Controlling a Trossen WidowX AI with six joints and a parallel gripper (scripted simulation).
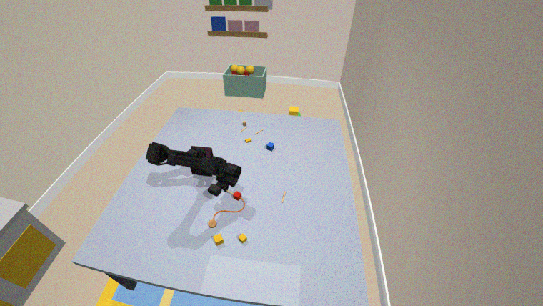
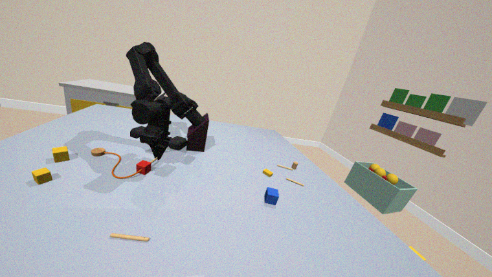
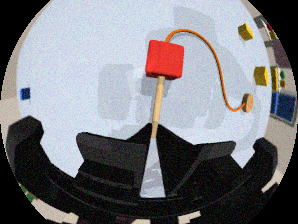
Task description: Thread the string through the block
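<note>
A small red block (image 1: 236,195) (image 2: 143,167) (image 3: 164,59) sits on the table near the middle. The thin wooden stick (image 1: 230,193) (image 2: 153,160) (image 3: 157,106) comes out of the block's near side and runs into my gripper (image 1: 224,189) (image 2: 158,155) (image 3: 153,137), which is shut on the stick's end, low over the table. On the block's far side the orange string (image 1: 235,211) (image 2: 116,165) (image 3: 213,52) curves away to the round wooden button (image 1: 211,223) (image 2: 98,151) (image 3: 248,102), which lies flat.
A loose stick (image 1: 283,196) (image 2: 129,237) lies apart to one side. Two yellow cubes (image 1: 218,238) (image 2: 60,153) lie beyond the button. A blue cube (image 1: 270,146) (image 2: 271,195), a yellow chip (image 1: 248,140) (image 2: 267,172), short sticks (image 1: 258,131) (image 2: 294,181) and a peg (image 2: 294,165) lie further off.
</note>
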